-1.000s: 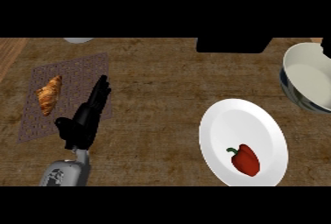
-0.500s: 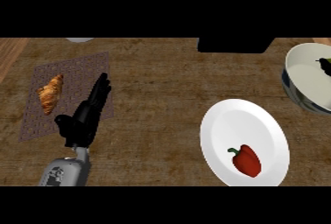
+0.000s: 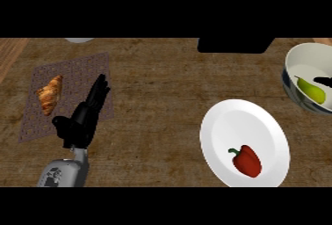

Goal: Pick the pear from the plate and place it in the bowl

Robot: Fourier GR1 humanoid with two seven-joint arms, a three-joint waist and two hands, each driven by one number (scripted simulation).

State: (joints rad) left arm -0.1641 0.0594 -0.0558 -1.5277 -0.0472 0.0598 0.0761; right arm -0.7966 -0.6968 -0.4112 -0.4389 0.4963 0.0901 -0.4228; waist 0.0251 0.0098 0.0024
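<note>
Head view told me the pear [image 3: 311, 91] lay in the bowl [image 3: 298, 57]; left hand [image 3: 83, 118] rested, fingers straight together; right hand's fingers showed at the bowl's right edge.

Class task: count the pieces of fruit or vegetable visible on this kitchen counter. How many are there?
2: a green pear inside the white bowl at the right edge, and a red bell pepper on the white round plate. The pear looks partly hidden.

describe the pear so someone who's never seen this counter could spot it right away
Start at the white oval plate near the counter's right side, then look up and right to the pale bowl cut off by the view's right edge. The pear lies inside that bowl, against its lower wall. It is yellow-green with a narrow stem end, unlike the red pepper on the plate.
</note>
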